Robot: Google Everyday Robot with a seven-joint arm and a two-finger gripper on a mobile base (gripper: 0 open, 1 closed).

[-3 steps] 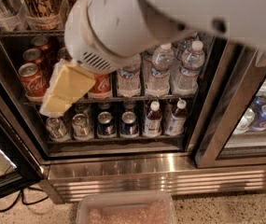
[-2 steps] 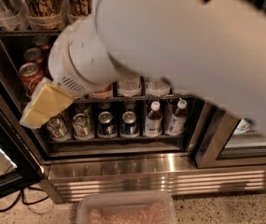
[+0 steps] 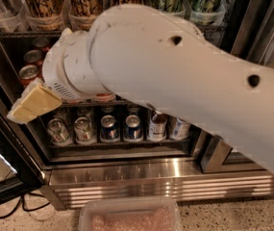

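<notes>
Pincer (image 3: 33, 104) — state unclear — beside 3 red cans (image 3: 29, 72), above 4 lower cans (image 3: 108, 128).

The matt, smooth plastic tool (image 3: 23, 110) sits at left before glossy metal cans (image 3: 110, 129) and a brushed-steel sill (image 3: 141, 174).

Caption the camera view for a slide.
Gripper at left of open fridge, beside red cans, above silver cans.

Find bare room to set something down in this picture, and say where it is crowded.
Bare floor right of the plastic tub, and a smaller patch left of it by the cables. Crowded: the bottom shelf's can row; the gripper hangs before its left end.
</notes>
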